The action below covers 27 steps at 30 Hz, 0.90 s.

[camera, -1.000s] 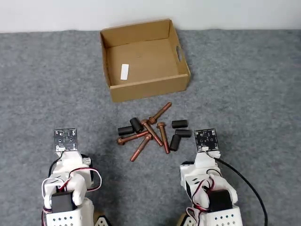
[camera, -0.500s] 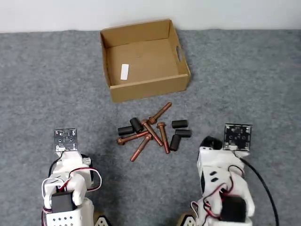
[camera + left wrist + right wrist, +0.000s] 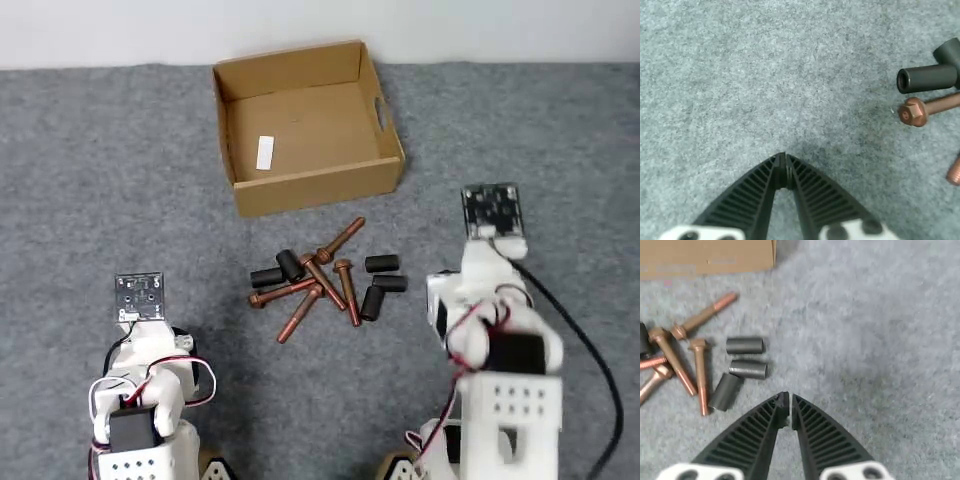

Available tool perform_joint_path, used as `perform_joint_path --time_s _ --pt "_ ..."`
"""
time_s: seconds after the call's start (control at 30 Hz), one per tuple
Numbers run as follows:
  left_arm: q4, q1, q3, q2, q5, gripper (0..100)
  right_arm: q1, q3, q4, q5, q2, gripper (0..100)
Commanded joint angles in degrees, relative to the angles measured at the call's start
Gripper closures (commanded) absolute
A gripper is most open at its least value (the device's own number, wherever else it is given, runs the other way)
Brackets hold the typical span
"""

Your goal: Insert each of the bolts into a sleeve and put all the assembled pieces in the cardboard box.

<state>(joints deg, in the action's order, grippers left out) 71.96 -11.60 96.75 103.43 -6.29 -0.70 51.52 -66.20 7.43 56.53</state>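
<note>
Swung forward and outward from a second ago, the right arm (image 3: 490,330) now stands right of the pile. At the table's (image 3: 80,180) front edge, the left gripper (image 3: 785,172) is closed and empty. Copper bolts (image 3: 348,290) and black sleeves (image 3: 390,283) lie loose mid-table, in front of the cardboard box (image 3: 315,188). The right gripper (image 3: 789,410) is pinched nearly closed, holding nothing.

Five copper bolts (image 3: 349,295), five black sleeves (image 3: 381,263), one cardboard box (image 3: 318,188), two arms (image 3: 150,372).

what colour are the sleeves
Black or very dark grey; the sleeves show best in the right wrist view, beside the copper-coloured bolts.
</note>
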Motion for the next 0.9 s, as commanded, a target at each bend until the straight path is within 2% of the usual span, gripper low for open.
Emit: perform_joint_path --time_s 0.0,0.1,0.2,0.3,0.47,0.7,0.87 --pt "0.3 -0.3 -0.3 0.6 -0.4 99 -0.4 -5.0 1.1 2.5 -8.3 99.0" --pt "0.3 -0.3 -0.3 0.6 -0.4 99 0.9 -5.3 0.8 12.2 -13.9 98.8" --pt "0.3 -0.3 -0.3 0.6 -0.4 99 1.0 -5.5 1.9 27.6 -18.2 98.7" --pt "0.3 -0.3 -0.3 0.6 -0.4 99 2.9 -5.5 3.6 39.6 -21.8 99.0" --pt "0.3 -0.3 -0.3 0.6 -0.4 99 5.9 -7.2 3.0 43.3 -25.2 99.0" --pt "0.3 -0.3 -0.3 0.6 -0.4 99 9.3 -15.7 -2.9 49.0 -29.2 97.7" --pt "0.3 -0.3 -0.3 0.6 -0.4 99 9.4 -23.3 -5.6 49.3 -36.2 83.8"
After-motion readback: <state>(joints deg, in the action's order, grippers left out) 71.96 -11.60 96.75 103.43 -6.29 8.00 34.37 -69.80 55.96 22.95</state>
